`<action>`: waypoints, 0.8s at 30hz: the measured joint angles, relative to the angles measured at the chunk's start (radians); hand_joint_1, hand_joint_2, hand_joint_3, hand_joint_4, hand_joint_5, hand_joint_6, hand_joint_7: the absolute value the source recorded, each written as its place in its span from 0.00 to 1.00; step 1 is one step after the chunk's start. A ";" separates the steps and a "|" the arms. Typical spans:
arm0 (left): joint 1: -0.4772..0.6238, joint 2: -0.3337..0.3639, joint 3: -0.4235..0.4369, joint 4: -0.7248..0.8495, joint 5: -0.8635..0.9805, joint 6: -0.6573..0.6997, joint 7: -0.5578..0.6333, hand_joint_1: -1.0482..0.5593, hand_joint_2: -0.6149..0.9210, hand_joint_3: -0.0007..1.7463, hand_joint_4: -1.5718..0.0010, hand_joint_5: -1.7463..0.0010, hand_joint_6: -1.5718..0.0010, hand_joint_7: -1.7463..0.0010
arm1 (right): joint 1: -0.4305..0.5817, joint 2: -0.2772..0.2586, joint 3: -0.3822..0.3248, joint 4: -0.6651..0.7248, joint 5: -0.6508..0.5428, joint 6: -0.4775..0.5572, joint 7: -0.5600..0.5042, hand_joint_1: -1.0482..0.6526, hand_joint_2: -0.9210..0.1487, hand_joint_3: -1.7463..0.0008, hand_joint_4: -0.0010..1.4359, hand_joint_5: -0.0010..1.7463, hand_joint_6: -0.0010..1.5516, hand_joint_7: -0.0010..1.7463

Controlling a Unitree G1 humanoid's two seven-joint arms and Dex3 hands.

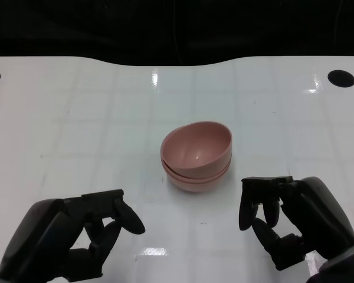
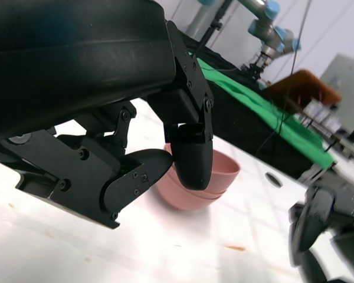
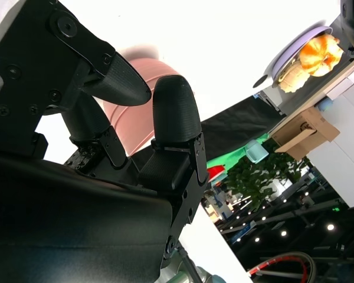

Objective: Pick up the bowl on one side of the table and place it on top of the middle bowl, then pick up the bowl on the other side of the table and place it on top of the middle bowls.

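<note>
Head view is showing both hands sitting low at the near edge of the white bench (image 1: 76, 118), neither one carrying anything. Nearest on the robot's left, the left hand (image 1: 76, 233) is resting with its fingers curled in toward the thumb, the tips nearly meeting around nothing. Across from it, the right hand (image 1: 289, 221) is hanging in much the same way, fingers bent downward and inward with nothing between them. Left wrist view is confirming this: thumb and fingertip (image 2: 189, 156) are almost touching, with only the stack behind them.

Further out, near the middle of the bench, the pink bowls (image 1: 196, 156) are sitting nested in one stack between the two hands and apart from both. The top bowl is lying tilted, its rim higher on the right, not seated flush. At least two rims are showing; whether a third lies inside I cannot tell. No bowl is standing at either side.

Judging from that, the stacking is looking done or nearly so, and the hands are appearing idle. What remains, if anything, is calling for a gentle press to level the tilted top bowl without shoving the stack.

Beyond, dark round holes (image 1: 341, 78) are marking the far corners.
</note>
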 measured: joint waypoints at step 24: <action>-0.041 -0.057 0.022 0.180 -0.220 0.027 -0.095 0.56 0.64 0.83 0.44 0.00 0.50 0.09 | 0.016 -0.010 0.004 0.019 0.055 -0.029 0.046 0.57 0.80 0.01 0.67 1.00 0.57 0.84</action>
